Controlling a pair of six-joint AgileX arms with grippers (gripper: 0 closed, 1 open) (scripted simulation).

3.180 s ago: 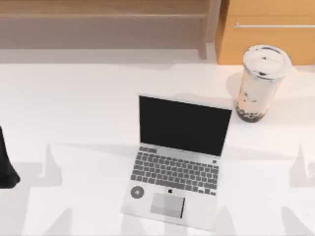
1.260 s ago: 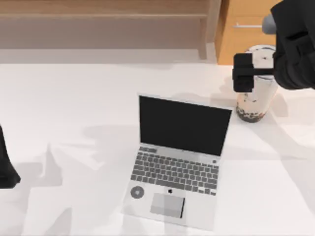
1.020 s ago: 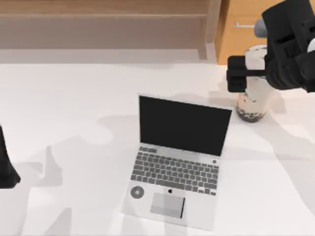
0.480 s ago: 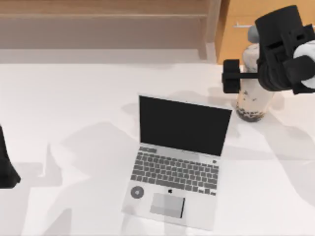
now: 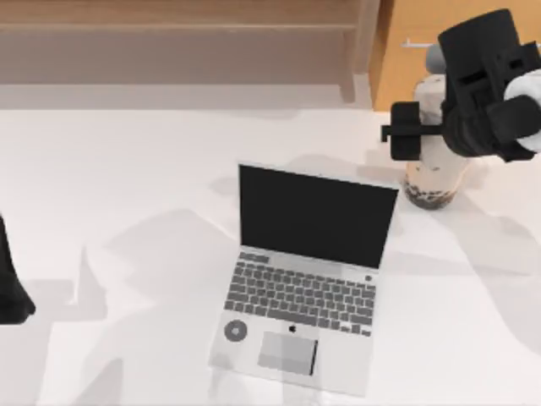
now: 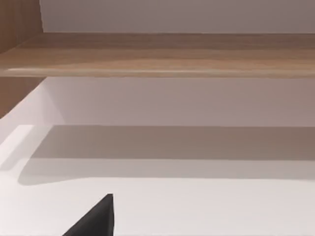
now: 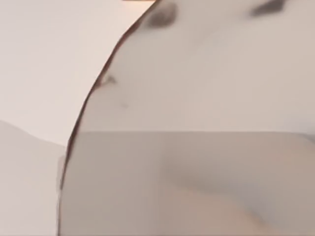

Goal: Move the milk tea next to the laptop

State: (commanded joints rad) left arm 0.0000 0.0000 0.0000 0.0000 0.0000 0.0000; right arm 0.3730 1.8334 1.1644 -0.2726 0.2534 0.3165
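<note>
Standing at the far right of the white table (image 5: 127, 169), the milk tea (image 5: 433, 173) was where your right gripper (image 5: 427, 127) had its hold: one dark finger (image 5: 404, 139) lay against the cup's left side, the other was hidden behind the black wrist housing, and the cup filled the space between them, so the gripper was pinched around its upper half. The cup was upright on the table, just beyond the laptop's (image 5: 304, 275) right rear corner and close to it without touching.

You could see what the cup held: a beige milky drink in clear plastic, with a band of dark tapioca pearls (image 5: 427, 196) settled at the bottom. In the right wrist view the cup wall (image 7: 197, 123) sat very close to the camera, pale and cloudy, with a couple of dark smudges near its upper part.

The laptop was open, screen black, a silver keyboard deck facing the near edge. A small dark logo sat below the keyboard; no writing was readable.

Your left arm (image 5: 10, 283) was parked at the table's left edge, and I cannot tell how its fingers stood.
</note>
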